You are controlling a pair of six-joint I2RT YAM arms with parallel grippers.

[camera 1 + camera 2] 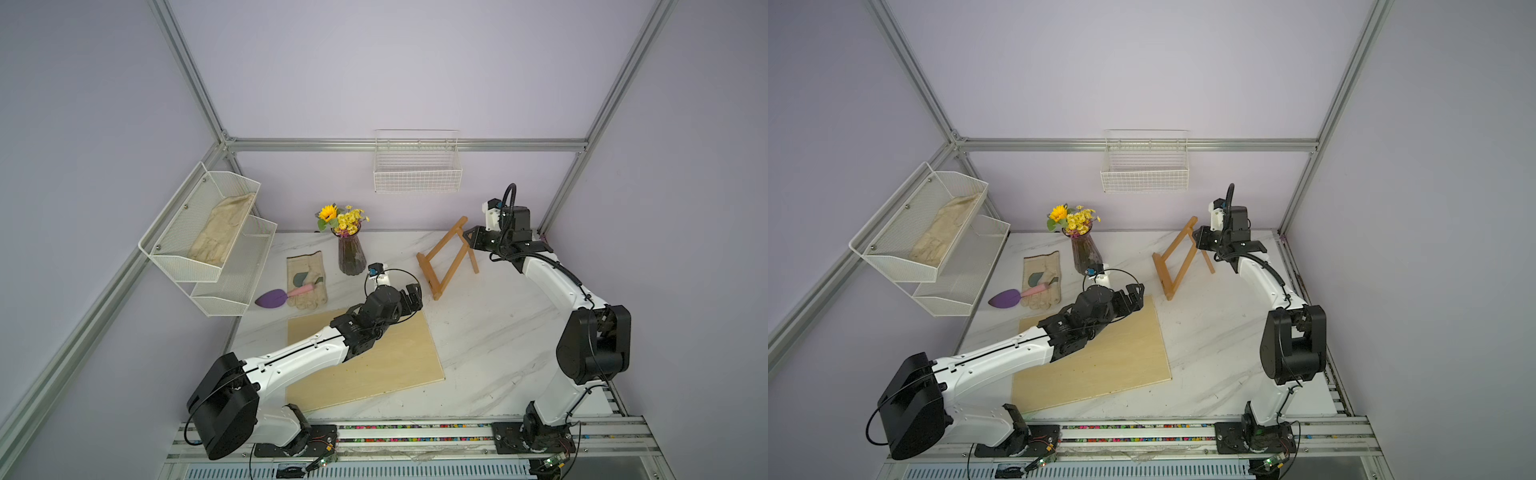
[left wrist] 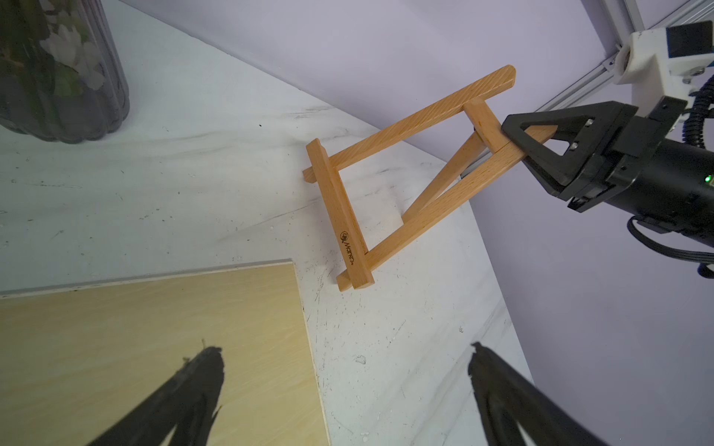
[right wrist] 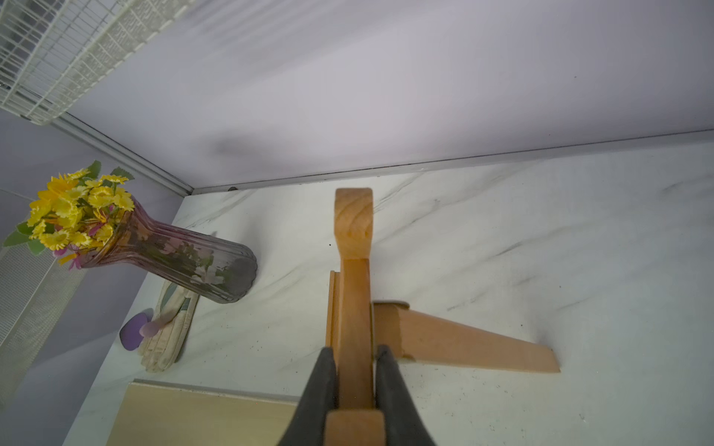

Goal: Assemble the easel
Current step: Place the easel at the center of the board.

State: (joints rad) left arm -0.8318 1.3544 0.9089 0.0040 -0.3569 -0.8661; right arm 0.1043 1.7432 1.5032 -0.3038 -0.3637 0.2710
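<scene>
The easel (image 1: 430, 276) (image 1: 1165, 276), a small honey-brown wooden A-frame, stands at the back right of the marble table. It leans on its feet and its rear prop leg (image 3: 463, 343). My right gripper (image 1: 467, 235) (image 3: 353, 349) is shut on the top end of one easel leg, beside the upper cross bar (image 2: 483, 123). In the right wrist view both pads press the slat's sides. My left gripper (image 1: 413, 297) (image 2: 344, 349) is open and holds nothing. It hovers over the far corner of the plywood, a short way in front of the ledge strip (image 2: 340, 208).
A large pale plywood sheet (image 1: 374, 365) lies flat under the left arm. A glass vase of flowers (image 1: 351, 255), a glove (image 1: 307, 282) and a purple trowel (image 1: 272, 297) lie at the back left. A white mesh rack (image 1: 208, 241) and a wire basket (image 1: 417, 166) hang on the walls.
</scene>
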